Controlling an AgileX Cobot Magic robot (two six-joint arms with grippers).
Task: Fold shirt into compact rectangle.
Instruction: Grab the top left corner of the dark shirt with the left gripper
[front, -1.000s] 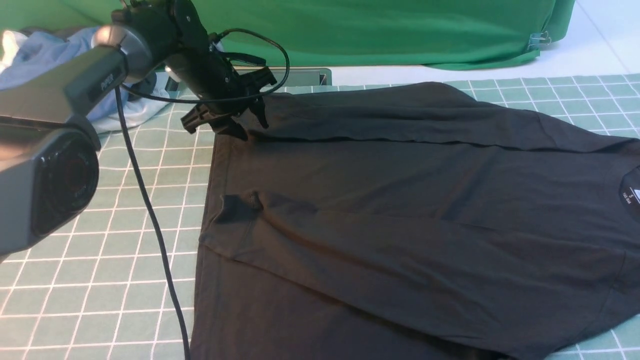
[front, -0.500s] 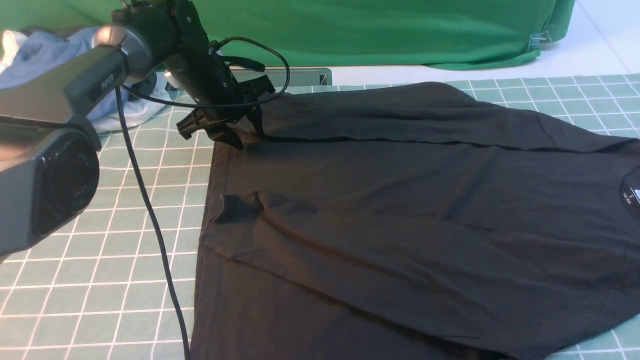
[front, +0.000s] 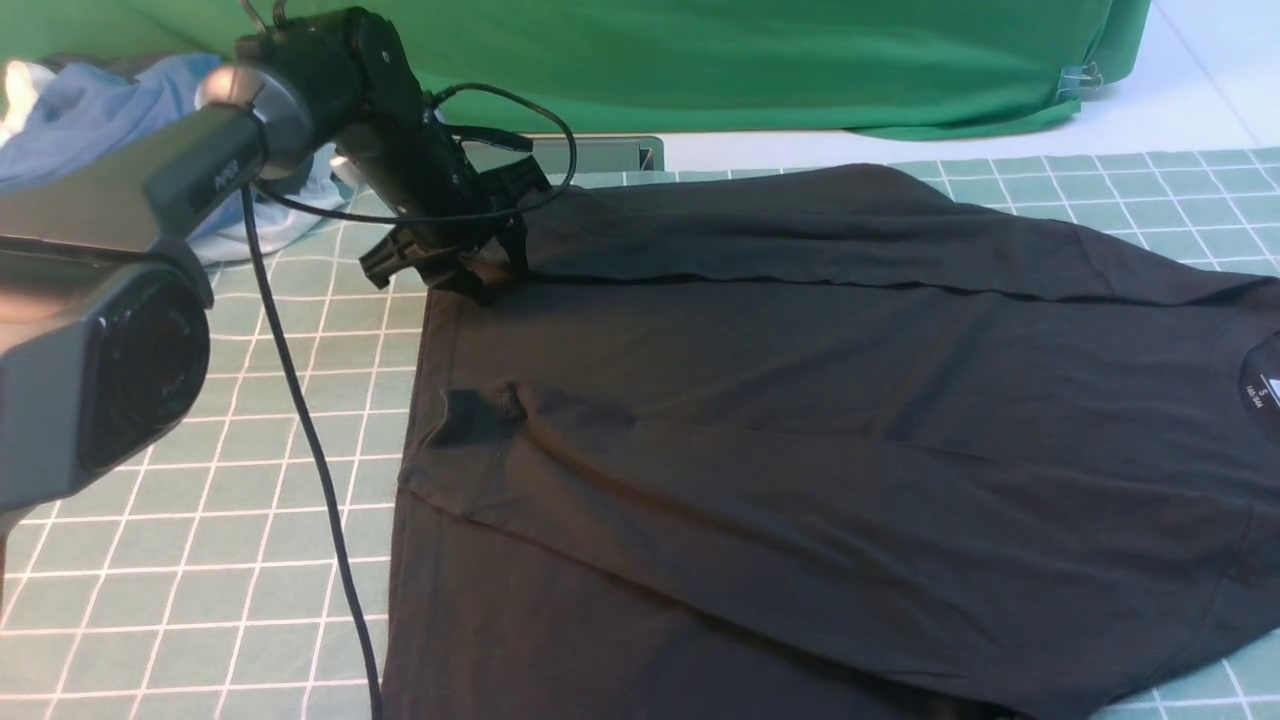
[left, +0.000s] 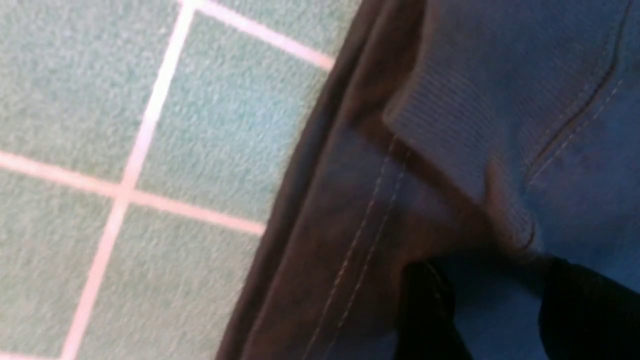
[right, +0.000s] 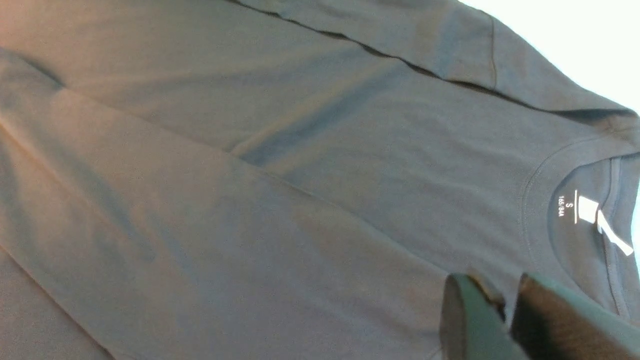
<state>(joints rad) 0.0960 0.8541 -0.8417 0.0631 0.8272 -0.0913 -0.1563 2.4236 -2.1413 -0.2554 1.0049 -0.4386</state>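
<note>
Shirt (front: 800, 450) of black thin knit lies spread on the green gridded mat (front: 200, 500), far edge folded in. Upper left, the black left gripper (front: 497, 272) straddles a sleeve cuff, jaws half apart; a pinch should follow. Right gripper (right: 492, 295), jaws narrow, by the collar: hold unclear.

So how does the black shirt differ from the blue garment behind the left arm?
The black shirt lies spread flat on the grid mat; the blue garment sits crumpled in a heap. The left gripper is at the shirt's sleeve cuff; no gripper is on the blue garment. Both are soft cloth.
</note>
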